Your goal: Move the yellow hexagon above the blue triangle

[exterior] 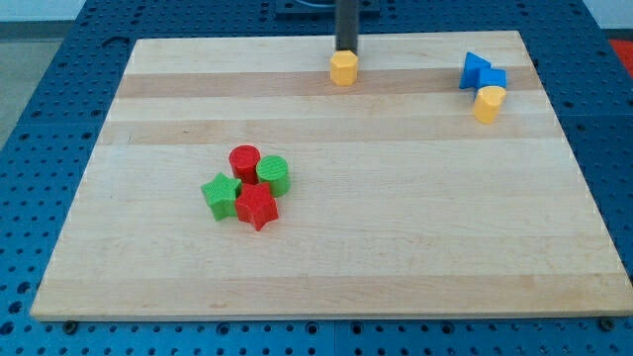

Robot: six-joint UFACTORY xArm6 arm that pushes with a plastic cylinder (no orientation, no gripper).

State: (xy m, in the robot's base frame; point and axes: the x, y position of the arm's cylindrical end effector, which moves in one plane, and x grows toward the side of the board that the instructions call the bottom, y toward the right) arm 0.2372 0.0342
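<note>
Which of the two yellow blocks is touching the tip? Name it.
The yellow hexagon near the view's top centre: my tip sits right at its top edge. The other yellow block lies far right, below the blue blocks.

Wooden board (326, 247) on a blue perforated table (40, 119). My tip (345, 50), the end of a dark rod coming down from the view's top, stands just above the yellow hexagon (343, 68), touching it or very nearly. Well to the tip's right: blue triangle (474, 69), a blue cube (494, 78) against it, and a yellow heart (488, 103) just below those. Well below the tip and to its left, one tight cluster: red cylinder (244, 161), green cylinder (273, 175), green star (221, 194), red star (256, 206).
</note>
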